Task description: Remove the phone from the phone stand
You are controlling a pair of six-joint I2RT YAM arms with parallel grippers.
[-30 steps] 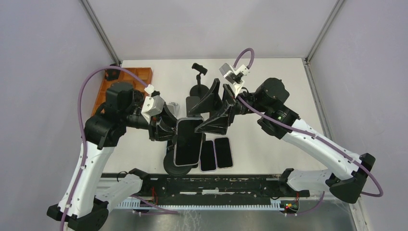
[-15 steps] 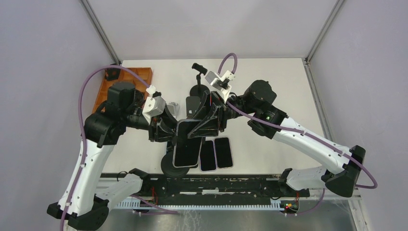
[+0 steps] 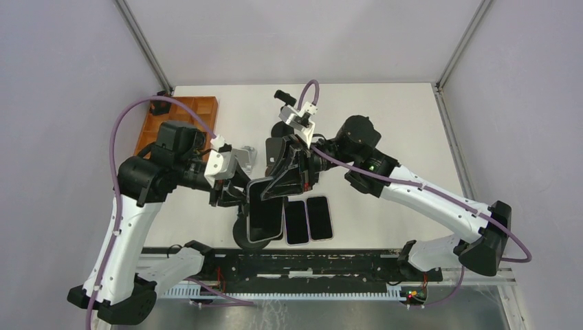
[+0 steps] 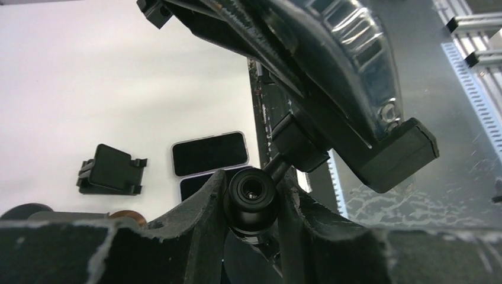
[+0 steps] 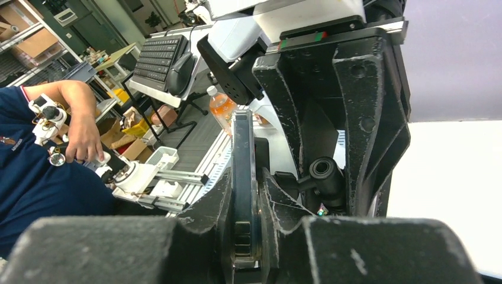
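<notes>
Found an orange tray (image 3: pixel 180 113) at the far left corner of the white table (image 3: pixel 399 117). Saw the left gripper (image 3: pixel 236 196) right of it and nearer the bases, clenched on the phone stand (image 3: pixel 242 236). In the left wrist view, noted a finger (image 4: pixel 198 204) pressed to each side of the stand's black ball joint (image 4: pixel 251 192).

Found the phone (image 3: pixel 265 212) seated in the stand's clamp (image 4: pixel 395 155), held up off the table and tilted. Placed it over the round base near the table's front edge, between the two arms. Noted a dark, blank screen, rounded corners and a clear glossy case (image 4: pixel 346 56). From the right wrist, saw the phone (image 5: pixel 243 160) edge-on, thin and dark.

Saw the right gripper (image 3: pixel 273 184) grasping the phone at its far end, with a finger (image 5: pixel 278 198) flat against each face.

Found two more phones (image 3: pixel 319 217) lying flat, side by side, screens up, just right of the stand. Saw a second stand (image 3: pixel 284 97) upright behind the right wrist.

Could not read any print on the phone or its case. In the right wrist view, beyond the table, noted a person (image 5: pixel 41 189) in a navy shirt with a chest mark too small to read. Then noted a black keyboard (image 5: pixel 158 59) with unreadable keys and a white-capped bottle (image 5: pixel 221 106) with a blurred orange band. Last, saw a red-and-green strip (image 5: pixel 302 40) on the left wrist's mount.
</notes>
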